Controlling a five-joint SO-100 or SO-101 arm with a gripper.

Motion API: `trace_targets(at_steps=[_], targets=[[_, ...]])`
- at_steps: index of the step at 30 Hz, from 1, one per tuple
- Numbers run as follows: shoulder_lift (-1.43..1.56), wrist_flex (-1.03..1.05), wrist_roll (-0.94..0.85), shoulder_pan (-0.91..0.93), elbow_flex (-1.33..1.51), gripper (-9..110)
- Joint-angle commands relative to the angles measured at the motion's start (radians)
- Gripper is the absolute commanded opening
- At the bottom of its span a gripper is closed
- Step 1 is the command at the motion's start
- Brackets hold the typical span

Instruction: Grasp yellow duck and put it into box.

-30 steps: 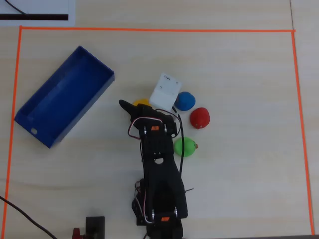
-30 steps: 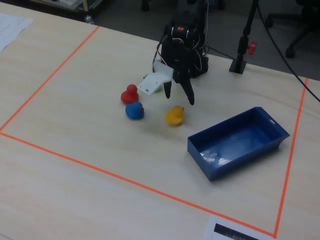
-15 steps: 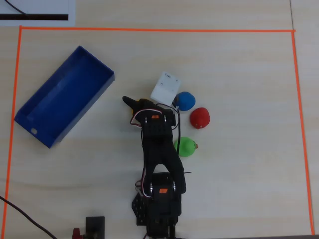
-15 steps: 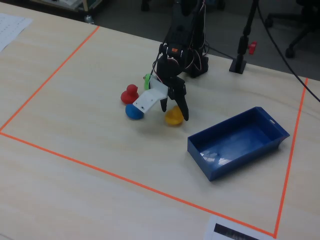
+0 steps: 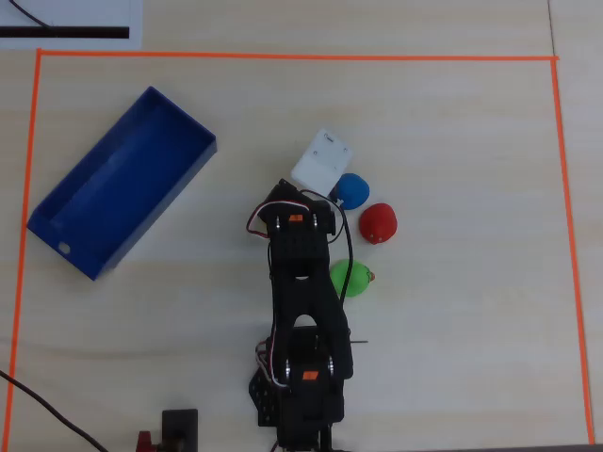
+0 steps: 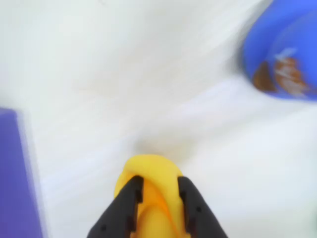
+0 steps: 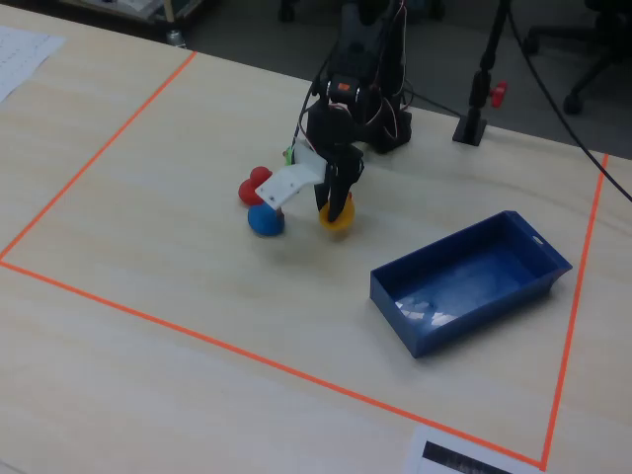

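Observation:
The yellow duck (image 6: 148, 176) sits between my two black fingers in the wrist view. My gripper (image 6: 157, 186) is shut on it. In the fixed view the gripper (image 7: 336, 205) holds the duck (image 7: 337, 218) just above the table, between the blue duck and the box. In the overhead view the arm hides the yellow duck. The blue box (image 5: 122, 181) is an open rectangular tray at the left of the overhead view and at the right of the fixed view (image 7: 472, 279). Its edge shows at the left of the wrist view (image 6: 12, 173).
A blue duck (image 5: 353, 190), a red duck (image 5: 380, 223) and a green duck (image 5: 350, 278) lie to the right of the arm in the overhead view. The blue duck also shows in the wrist view (image 6: 282, 54). Orange tape (image 5: 283, 56) marks the work area.

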Motion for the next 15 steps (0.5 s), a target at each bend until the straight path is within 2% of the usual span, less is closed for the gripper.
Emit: trace_targets(at_steps=[1,4,7,15], targets=[[0.137,0.259,0.118,-0.184,-0.195,0],[0.109,0.41,0.227,-0.373,-0.345,0],[0.023,0.449,0.313,-0.494,-0.44,0],[-0.241,0.399,0.414,-0.609,-0.644,0]])
